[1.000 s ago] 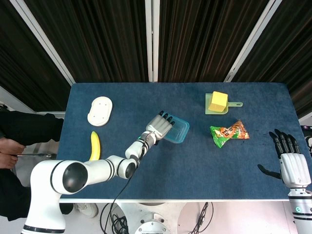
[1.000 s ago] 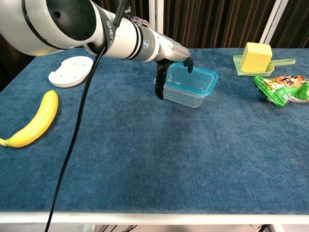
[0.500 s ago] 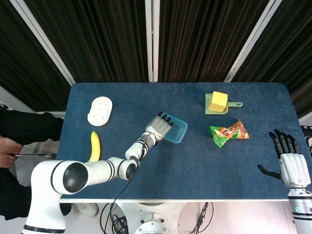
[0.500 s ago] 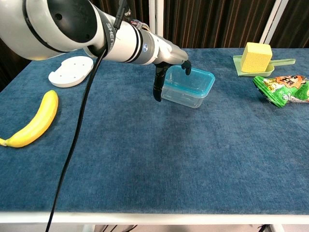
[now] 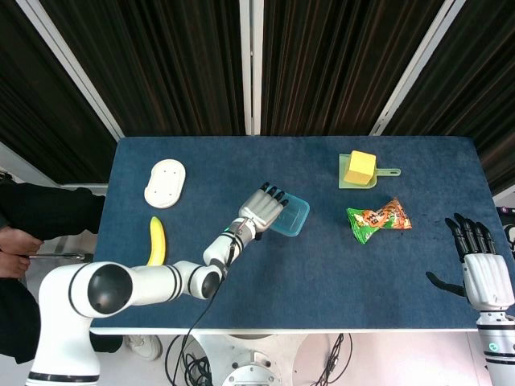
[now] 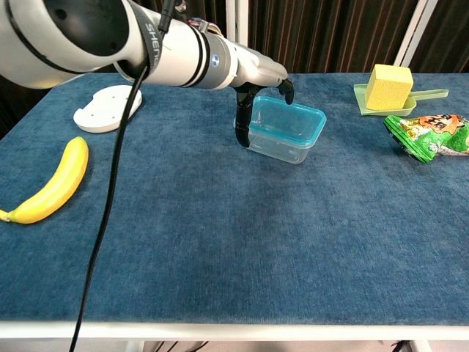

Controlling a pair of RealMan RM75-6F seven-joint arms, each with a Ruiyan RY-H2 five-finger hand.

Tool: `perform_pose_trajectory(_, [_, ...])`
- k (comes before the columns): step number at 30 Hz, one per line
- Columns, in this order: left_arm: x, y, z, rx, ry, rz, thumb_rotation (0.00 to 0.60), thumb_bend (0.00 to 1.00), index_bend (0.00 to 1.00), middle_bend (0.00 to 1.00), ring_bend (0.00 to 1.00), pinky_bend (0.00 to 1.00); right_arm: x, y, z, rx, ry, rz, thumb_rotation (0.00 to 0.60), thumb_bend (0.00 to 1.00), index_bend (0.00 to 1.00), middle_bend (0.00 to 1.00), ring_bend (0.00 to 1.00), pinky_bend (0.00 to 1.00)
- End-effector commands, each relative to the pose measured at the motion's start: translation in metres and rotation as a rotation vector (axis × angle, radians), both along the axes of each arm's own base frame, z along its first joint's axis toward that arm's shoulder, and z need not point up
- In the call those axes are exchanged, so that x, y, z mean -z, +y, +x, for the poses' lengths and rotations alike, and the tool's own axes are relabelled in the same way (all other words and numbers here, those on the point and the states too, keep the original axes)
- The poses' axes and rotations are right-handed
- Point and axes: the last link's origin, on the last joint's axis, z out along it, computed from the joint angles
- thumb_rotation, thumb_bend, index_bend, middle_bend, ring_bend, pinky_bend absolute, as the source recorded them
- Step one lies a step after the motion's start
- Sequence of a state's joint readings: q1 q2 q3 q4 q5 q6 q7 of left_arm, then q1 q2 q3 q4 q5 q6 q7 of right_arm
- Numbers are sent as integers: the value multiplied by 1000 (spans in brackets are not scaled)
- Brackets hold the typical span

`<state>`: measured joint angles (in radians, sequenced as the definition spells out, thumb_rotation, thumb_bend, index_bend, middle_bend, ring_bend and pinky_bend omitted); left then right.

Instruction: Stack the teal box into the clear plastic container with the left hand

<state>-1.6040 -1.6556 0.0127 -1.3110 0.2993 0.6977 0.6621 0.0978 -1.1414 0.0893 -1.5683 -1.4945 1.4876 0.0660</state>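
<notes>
The teal box (image 6: 287, 121) sits nested in the clear plastic container (image 6: 282, 149) mid-table, showing as one teal-rimmed tub (image 5: 291, 215) in the head view. My left hand (image 6: 253, 88) is at the tub's left end. Its thumb hangs down beside the left wall and its fingers arch just above the rim, apart from it. In the head view the left hand (image 5: 261, 207) covers the tub's left edge. My right hand (image 5: 481, 269) rests with its fingers spread at the table's right front corner, holding nothing.
A banana (image 6: 50, 183) lies at the front left, with a white lid (image 6: 108, 107) behind it. At the back right a yellow block (image 6: 389, 86) stands on a green tray (image 6: 432, 93), and a snack bag (image 6: 432, 133) lies in front of it.
The tub shifted slightly left and settled on the table. My left hand's fingers have since risen out of it while the tub stayed put. The right hand has not moved.
</notes>
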Motion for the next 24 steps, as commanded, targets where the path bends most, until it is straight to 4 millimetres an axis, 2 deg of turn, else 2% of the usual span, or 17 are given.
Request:
perform_pose_trajectory(1, [-21, -7, -11, -2, -47, 13, 600, 94, 148, 56, 0, 16, 1, -1, 0, -3, -1, 3, 600, 50, 0, 0, 0, 0])
perform_pose_trajectory(4, [-25, -17, -27, 7, -40, 11, 600, 91, 182, 88, 0, 19, 2, -2, 1, -9, -1, 9, 600, 50, 0, 0, 0, 0])
perform_pose_trajectory(10, [-21, -28, -51, 1, -6, -9, 600, 88, 212, 122, 0, 22, 6, -4, 4, -23, 0, 20, 600, 50, 0, 0, 0, 0])
perform_pose_trajectory(24, [-7, -31, -59, -5, 3, -9, 600, 87, 219, 143, 4, 32, 6, 0, 6, -22, 0, 14, 600, 50, 0, 0, 0, 0])
